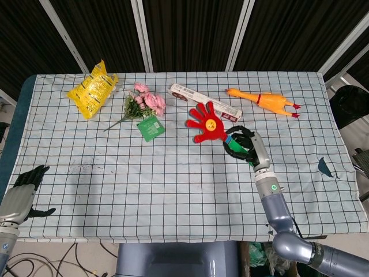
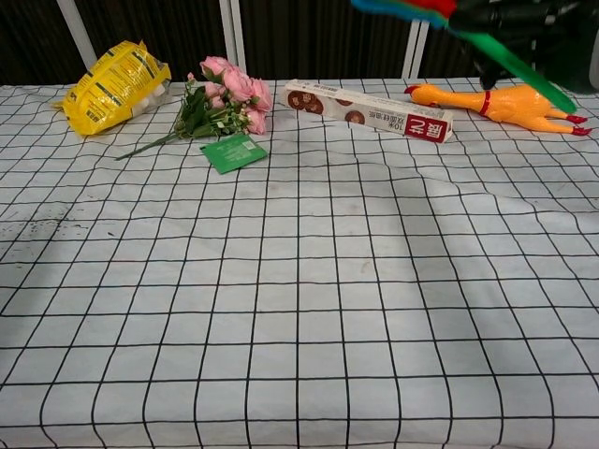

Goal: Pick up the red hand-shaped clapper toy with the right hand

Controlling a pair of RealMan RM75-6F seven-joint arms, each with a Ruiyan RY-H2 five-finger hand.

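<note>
The red hand-shaped clapper toy (image 1: 207, 122) is off the table, its red palm with a yellow face pointing up and left. My right hand (image 1: 245, 145) grips its green handle. In the chest view only the toy's lower edge (image 2: 412, 7) and green handle (image 2: 515, 65) show at the top, with the dark fingers of my right hand (image 2: 524, 19) around the handle. My left hand (image 1: 23, 190) hovers over the table's near left corner, fingers apart and holding nothing.
On the checked cloth lie a yellow snack bag (image 1: 92, 88), pink flowers (image 1: 141, 104), a green packet (image 1: 151, 127), a long white box (image 1: 204, 104) and a rubber chicken (image 1: 264, 101). A small dark blue mark (image 1: 326, 168) is near the right edge.
</note>
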